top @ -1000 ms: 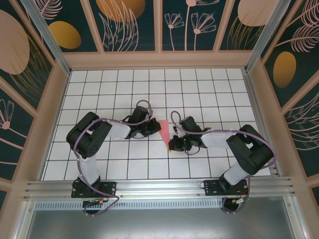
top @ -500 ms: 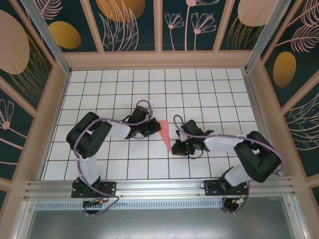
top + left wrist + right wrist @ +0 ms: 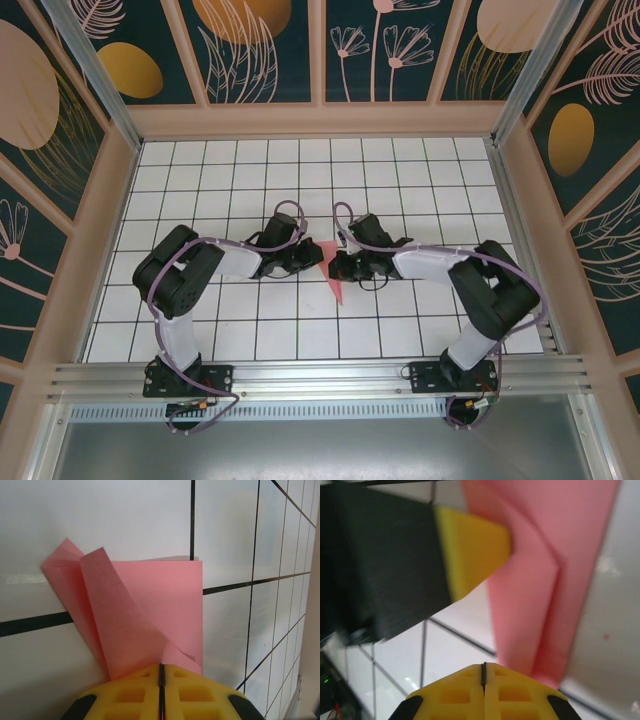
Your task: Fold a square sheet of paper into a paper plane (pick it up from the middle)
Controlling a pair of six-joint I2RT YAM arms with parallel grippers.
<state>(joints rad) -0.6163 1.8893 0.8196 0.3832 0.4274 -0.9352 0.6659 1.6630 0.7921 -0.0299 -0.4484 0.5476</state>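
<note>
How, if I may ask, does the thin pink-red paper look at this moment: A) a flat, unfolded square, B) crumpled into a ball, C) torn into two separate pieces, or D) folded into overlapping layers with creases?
D: the pink-red paper shows overlapping flaps and straight creases in both wrist views, and it lies in one piece on the white grid-tiled table.

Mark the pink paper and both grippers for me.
pink paper [image 3: 165, 600]: left wrist view, flat middle of the folded sheet.
left gripper [image 3: 161, 669]: left wrist view, seam between its yellow fingertips.
right gripper [image 3: 483, 667]: right wrist view, seam between its yellow fingertips.
</note>
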